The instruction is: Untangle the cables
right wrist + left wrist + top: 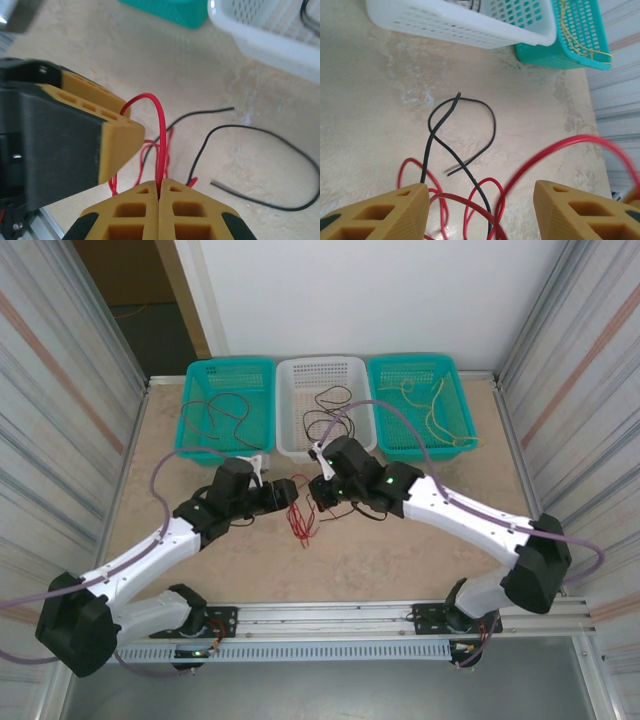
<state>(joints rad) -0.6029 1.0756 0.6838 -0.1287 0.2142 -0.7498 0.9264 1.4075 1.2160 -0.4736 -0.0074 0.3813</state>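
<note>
the beige table (400, 560) is walled on its sides, with three baskets in a row at 12 o'clock: a left teal basket (230, 363) with dark strands, a white basket (325, 361) with black ones, and a right teal basket (415, 359) with yellow ones. both arms reach in from 6 o'clock and meet mid-table, just short of the white basket.

the right gripper (160, 181) is pressed together, pinching the red cable (159, 120). the strand rises from its tips toward 12 o'clock and arches over to 9 o'clock, where the left gripper (481, 187) sits just beside it. that one stands spread, its fingers (415, 205) well apart; red loops cross the gap, and none looks pinched.

the black cable (490, 120) lies flat on the table in a loose crossed loop at 12 o'clock from the left gripper, one end running under the red coils.

the coming move likely turns on that crossing: red runs roughly 9 to 3 between the grippers, black 12 to 6 beneath it. the right arm already has the red. open table lies at 6, 3 and 9 o'clock; the basket walls crowd 12.
</note>
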